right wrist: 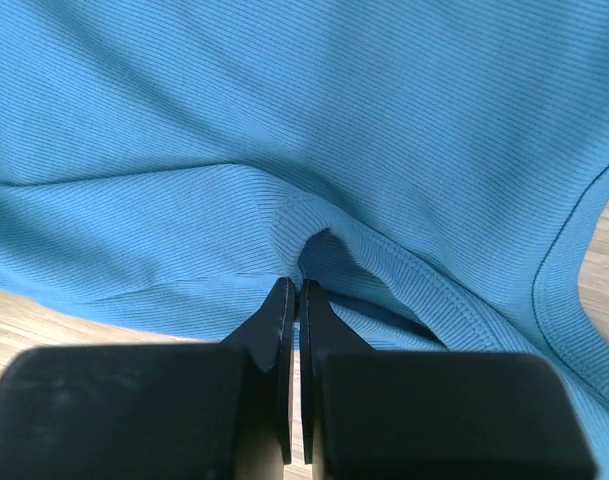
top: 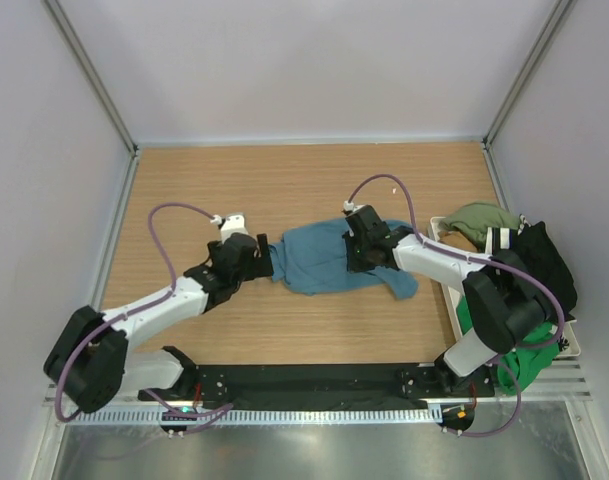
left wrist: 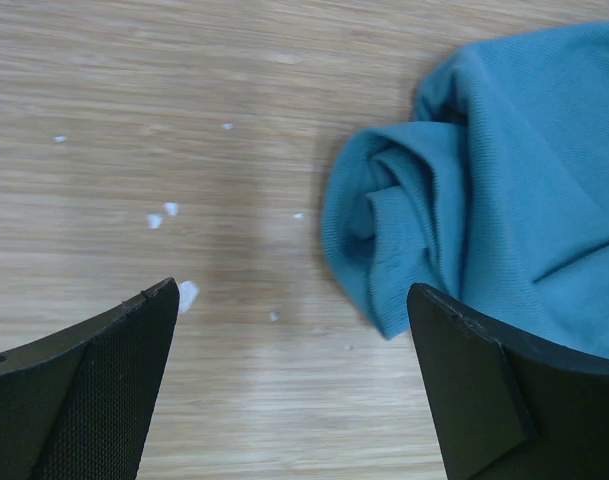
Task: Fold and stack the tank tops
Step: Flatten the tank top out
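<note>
One teal blue tank top point(top: 329, 258) lies crumpled at the middle of the wooden table. My left gripper point(top: 267, 255) stands open at its left edge. In the left wrist view the jaws point(left wrist: 294, 290) are wide apart over bare wood, and a rolled edge of the teal cloth point(left wrist: 504, 180) reaches just ahead of the right finger point(left wrist: 504, 390). My right gripper point(top: 356, 250) is down on the top's right part. In the right wrist view its tips point(right wrist: 297, 283) are shut on a puckered fold of the teal ribbed cloth point(right wrist: 334, 120), beside a hemmed edge.
A white tray point(top: 574, 345) at the right edge holds more tank tops: an olive one point(top: 481, 220), a black one point(top: 544, 262) and a bright green one point(top: 519, 350) hanging over the front. Small white specks point(left wrist: 164, 213) dot the wood. Walls enclose the table.
</note>
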